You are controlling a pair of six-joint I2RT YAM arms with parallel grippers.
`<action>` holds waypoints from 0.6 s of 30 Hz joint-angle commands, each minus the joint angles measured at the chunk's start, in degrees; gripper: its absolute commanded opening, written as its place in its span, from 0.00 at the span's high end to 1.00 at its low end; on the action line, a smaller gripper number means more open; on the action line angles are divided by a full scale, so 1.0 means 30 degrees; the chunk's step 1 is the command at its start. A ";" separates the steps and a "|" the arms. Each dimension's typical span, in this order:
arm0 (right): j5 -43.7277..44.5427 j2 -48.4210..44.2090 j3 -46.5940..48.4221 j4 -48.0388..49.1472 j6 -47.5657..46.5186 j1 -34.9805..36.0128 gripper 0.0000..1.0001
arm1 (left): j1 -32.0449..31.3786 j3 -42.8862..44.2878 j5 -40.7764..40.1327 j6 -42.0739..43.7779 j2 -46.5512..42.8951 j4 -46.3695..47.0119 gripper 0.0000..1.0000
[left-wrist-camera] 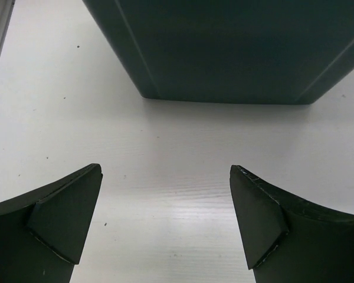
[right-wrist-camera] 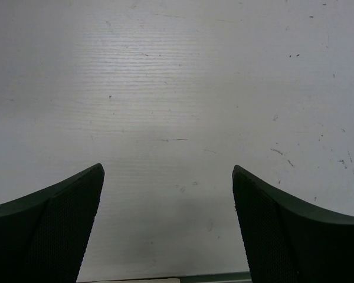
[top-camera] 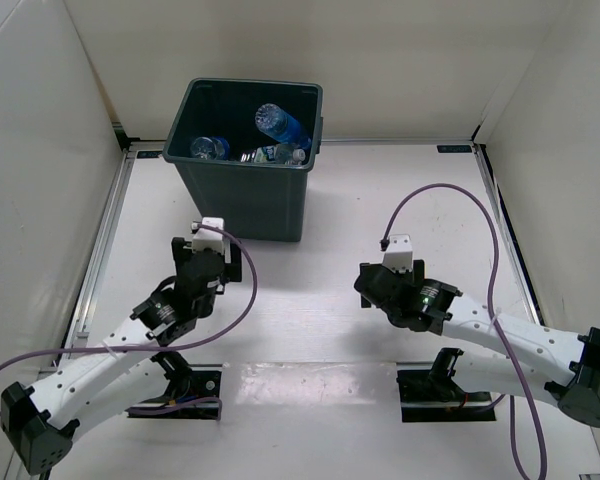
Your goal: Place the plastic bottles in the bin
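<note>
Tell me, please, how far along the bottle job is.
Done: several plastic bottles lie inside the green bin; their exact count is unclear. In hand: nothing, the left claw and right claw are open and empty. Remaining: no bottle shows on the table, so seemingly nothing.

White wood-grain table [top-camera: 380,200], bright glare patch [top-camera: 310,380] near front edge. White back wall [top-camera: 400,60] and side walls enclose it. Aluminium rail [top-camera: 105,240] along left edge, another along right. Dark specks and scuffs [right-wrist-camera: 280,152] on tabletop in right wrist view.
</note>
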 commanded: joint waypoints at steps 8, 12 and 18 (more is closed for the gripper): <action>0.0897 0.0293 0.0832 -0.0357 0.0701 -0.0234 0.10 | -0.0060 -0.1166 -0.3130 0.0977 0.0841 0.2595 0.00; 0.1305 0.0382 0.1036 -0.0794 0.1168 -0.0001 0.10 | -0.0031 -0.1866 -0.4328 0.1214 0.0755 0.3795 0.00; 0.2975 0.0586 0.1184 -0.1382 0.2018 0.1845 0.10 | 0.0642 -0.3098 -0.4333 0.1185 -0.0505 0.4737 0.00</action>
